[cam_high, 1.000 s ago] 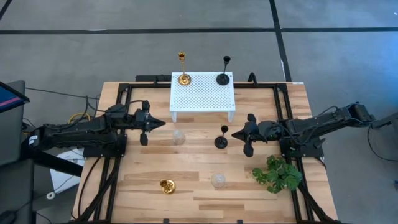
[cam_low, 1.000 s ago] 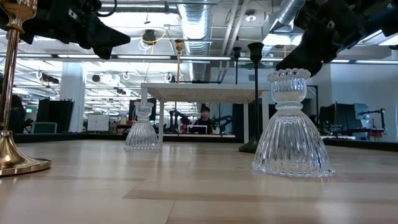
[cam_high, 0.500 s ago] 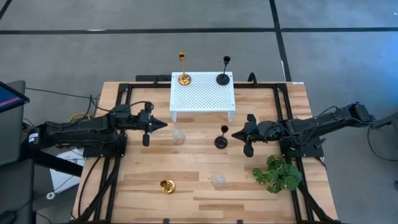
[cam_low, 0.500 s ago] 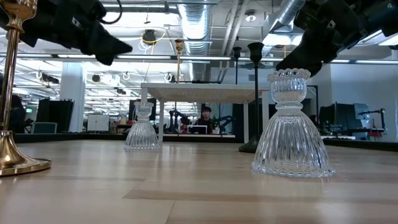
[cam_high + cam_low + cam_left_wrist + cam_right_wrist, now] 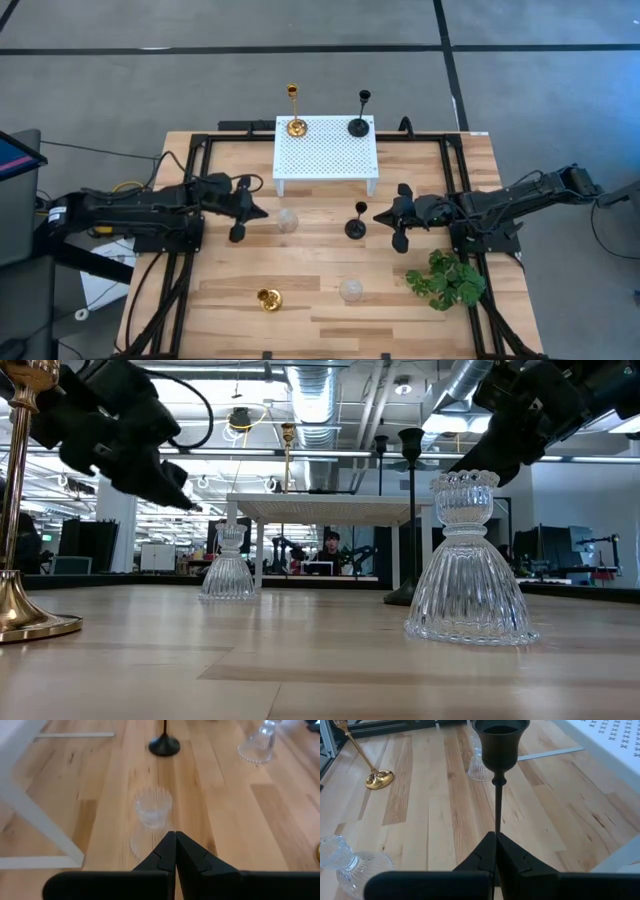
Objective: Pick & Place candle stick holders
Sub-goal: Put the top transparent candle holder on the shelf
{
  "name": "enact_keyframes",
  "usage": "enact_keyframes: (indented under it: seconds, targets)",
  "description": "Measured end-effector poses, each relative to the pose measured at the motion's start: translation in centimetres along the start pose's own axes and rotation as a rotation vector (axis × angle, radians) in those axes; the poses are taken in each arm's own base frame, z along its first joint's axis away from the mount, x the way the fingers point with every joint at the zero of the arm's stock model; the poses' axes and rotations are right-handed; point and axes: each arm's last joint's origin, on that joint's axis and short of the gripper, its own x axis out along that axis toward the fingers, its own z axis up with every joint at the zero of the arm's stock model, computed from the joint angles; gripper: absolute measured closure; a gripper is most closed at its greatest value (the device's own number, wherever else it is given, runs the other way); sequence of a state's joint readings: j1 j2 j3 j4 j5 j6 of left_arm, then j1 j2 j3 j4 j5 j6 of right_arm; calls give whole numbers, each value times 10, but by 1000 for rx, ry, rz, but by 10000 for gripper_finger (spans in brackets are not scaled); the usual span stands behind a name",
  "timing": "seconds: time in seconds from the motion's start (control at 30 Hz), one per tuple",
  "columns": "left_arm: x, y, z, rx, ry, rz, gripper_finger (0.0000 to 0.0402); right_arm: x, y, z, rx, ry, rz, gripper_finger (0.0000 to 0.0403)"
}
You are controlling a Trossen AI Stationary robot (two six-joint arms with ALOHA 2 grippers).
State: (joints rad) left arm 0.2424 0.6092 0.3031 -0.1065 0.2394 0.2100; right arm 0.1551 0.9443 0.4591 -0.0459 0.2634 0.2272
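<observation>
Two clear glass holders stand on their bases on the table: one just in front of my left gripper, also in the left wrist view, and one nearer the front. A tall black holder stands mid-table, and my right gripper is a little short of its stem. A gold holder stands front left. Another gold holder and another black one stand on the white platform. Both grippers are shut and empty.
The white perforated platform stands on legs at the table's far middle, and one leg is close beside my left gripper. A green leafy plant sits at the front right. Bare wood lies between the holders.
My left gripper has gone down and a little toward the table's near edge, tipping its fingers downward toward the clear glass holder beside it. It has stayed shut. No holder has moved.
</observation>
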Motion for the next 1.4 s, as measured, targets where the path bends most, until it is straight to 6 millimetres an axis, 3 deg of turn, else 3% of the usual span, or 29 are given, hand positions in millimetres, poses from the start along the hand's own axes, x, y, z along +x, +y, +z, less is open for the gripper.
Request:
enact_keyframes:
  seconds: [0.13,0.57,1.07,1.4]
  targets:
    - [0,-1,-6,4,-6,3,396,0,0,0,0,-1,0,403]
    - [12,-8,-55,-6,-157,59,398,0,0,0,2,-4,0,403]
    - [12,-9,-54,-40,-191,30,394,0,-1,1,-23,-11,-29,403]
    - [12,-9,-53,-88,-196,26,304,1,-7,2,-9,-12,-58,403]
